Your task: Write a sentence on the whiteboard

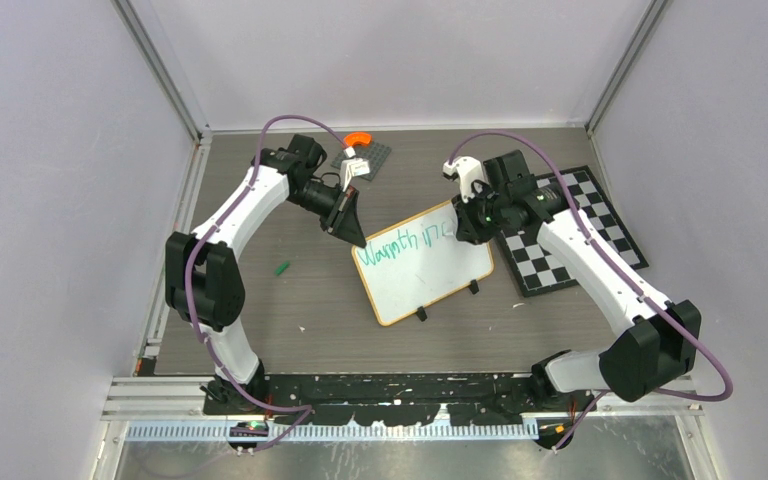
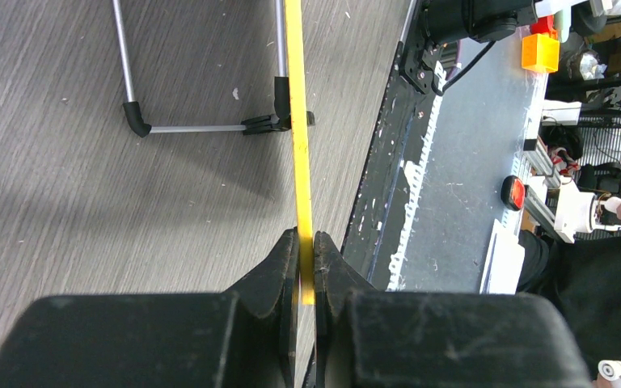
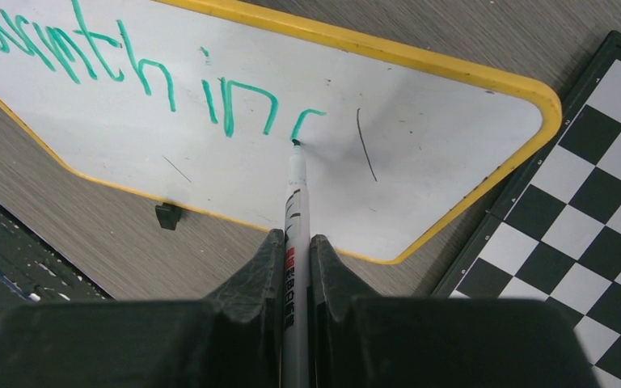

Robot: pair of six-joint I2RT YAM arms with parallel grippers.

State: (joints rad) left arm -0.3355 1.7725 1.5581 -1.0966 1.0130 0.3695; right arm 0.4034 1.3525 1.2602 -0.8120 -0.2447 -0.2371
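Grey wood-grain bench (image 1: pixel 260 320); yellow-framed white board (image 1: pixel 430 285) mid-bench, propped on wire stand (image 2: pixel 202 128); green marker lettering (image 1: pixel 405 243) reads "Warmth in", next letter begun; right jaws pinch white marker pen (image 3: pixel 297 202), tip on board; left jaws clamp frame edge, likely bracing against pen pressure.

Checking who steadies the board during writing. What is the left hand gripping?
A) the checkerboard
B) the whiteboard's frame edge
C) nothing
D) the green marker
B: in the left wrist view the left hand is shut on the whiteboard by its yellow edge; the marker sits in the right hand.
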